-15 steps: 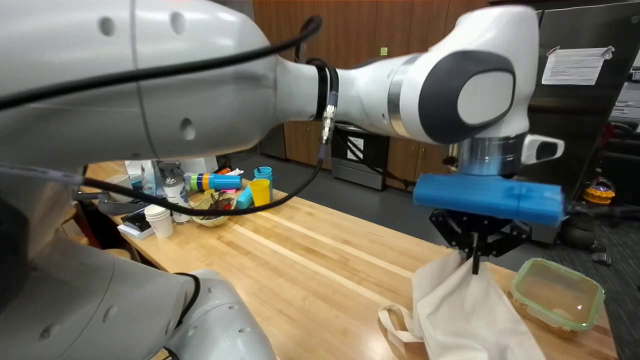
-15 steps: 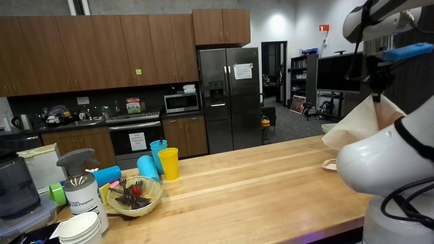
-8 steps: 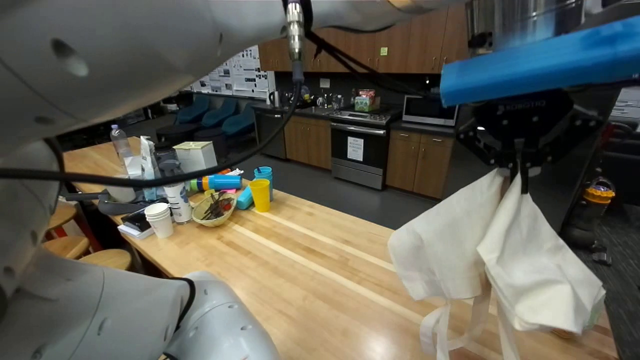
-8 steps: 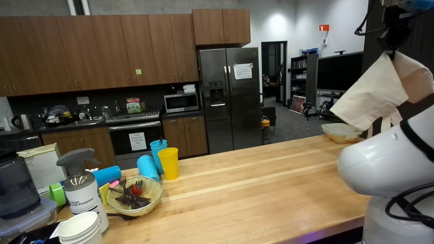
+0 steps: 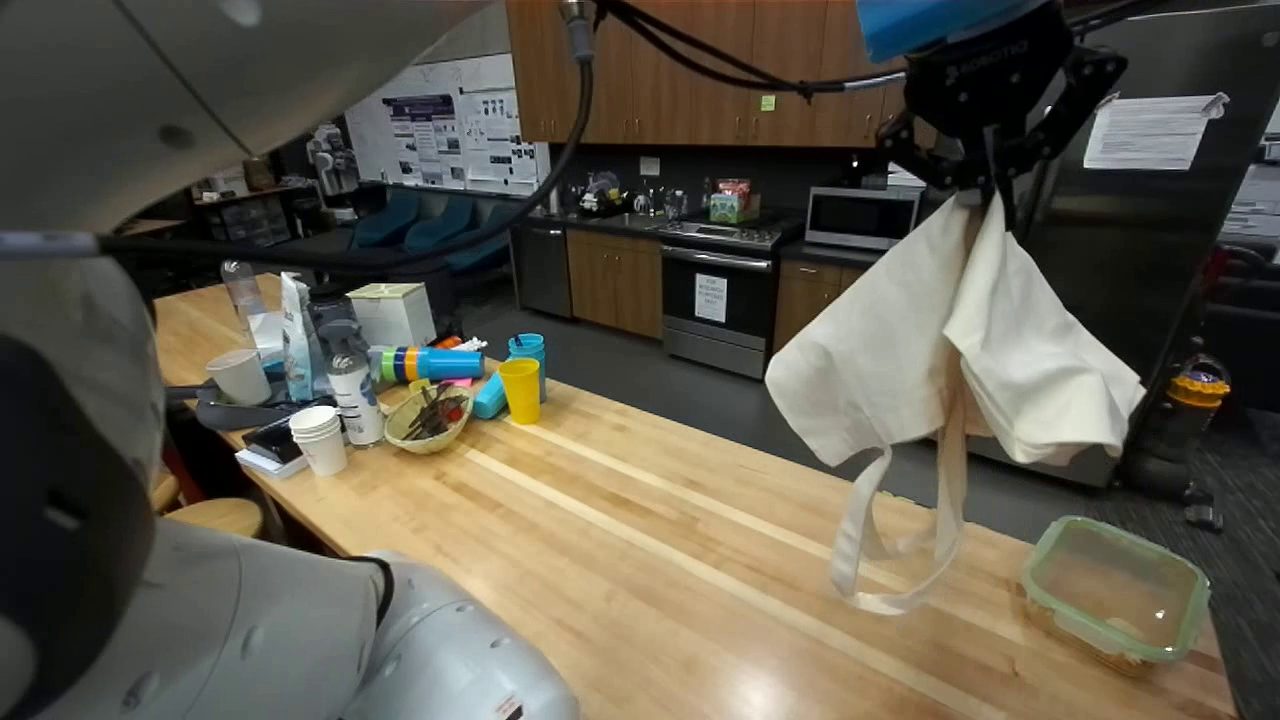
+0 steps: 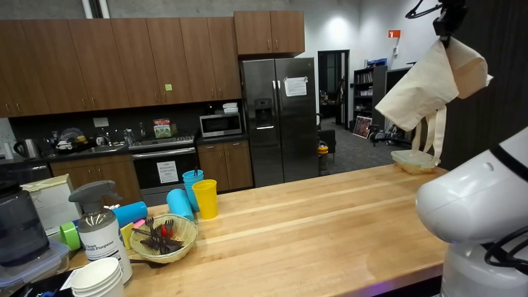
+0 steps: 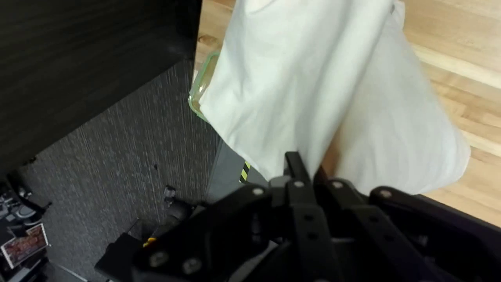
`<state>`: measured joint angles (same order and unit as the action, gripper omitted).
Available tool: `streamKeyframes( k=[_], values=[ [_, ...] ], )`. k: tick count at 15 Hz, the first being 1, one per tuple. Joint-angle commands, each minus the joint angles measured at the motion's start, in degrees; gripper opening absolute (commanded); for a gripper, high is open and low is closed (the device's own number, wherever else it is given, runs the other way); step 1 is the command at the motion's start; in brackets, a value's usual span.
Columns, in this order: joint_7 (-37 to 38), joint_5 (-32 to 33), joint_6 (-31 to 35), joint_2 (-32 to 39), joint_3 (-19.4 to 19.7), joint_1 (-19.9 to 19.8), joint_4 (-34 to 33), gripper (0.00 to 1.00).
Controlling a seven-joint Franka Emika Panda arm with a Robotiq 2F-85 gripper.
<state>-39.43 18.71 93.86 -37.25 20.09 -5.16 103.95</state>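
Note:
My gripper (image 5: 1000, 205) is shut on a cream cloth bag (image 5: 870, 350) and holds it in the air above the wooden table. The bag hangs in folds from the fingertips, and its straps (image 5: 855, 545) dangle below it. In an exterior view the gripper (image 6: 445, 40) is near the top edge with the bag (image 6: 429, 86) under it. In the wrist view the fingers (image 7: 307, 168) pinch the bag (image 7: 289, 86), which hides much of the table. A glass container with a green lid (image 5: 1115, 590) stands on the table below; its edge (image 7: 201, 86) shows beside the bag in the wrist view.
At the table's (image 5: 600, 540) far end stand a yellow cup (image 5: 520, 390), blue cups (image 6: 180, 204), a basket of dark cutlery (image 6: 187, 235), a spray bottle (image 6: 101, 235) and stacked white cups (image 6: 97, 276). A fridge (image 6: 297, 140) and stove (image 5: 715, 300) stand beyond.
The gripper has lifted the bag from the table into the air, with its straps now hanging free. Over the last half second it rose further, and the container came back into view.

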Motion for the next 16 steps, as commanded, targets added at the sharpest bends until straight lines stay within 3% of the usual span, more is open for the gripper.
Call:
streamKeyframes(
  k=[1, 10, 16],
  values=[
    [-2.9, 0.4, -1.4, -1.6, -2.9, 1.3, 0.1, 0.01],
    [-1.9, 2.4, -4.9, -7.0, -9.8, 2.4, 7.9, 0.01],
    [0.0, 5.2, -4.5, -9.1, -12.0, 3.0, 13.8, 0.01]
  ],
)
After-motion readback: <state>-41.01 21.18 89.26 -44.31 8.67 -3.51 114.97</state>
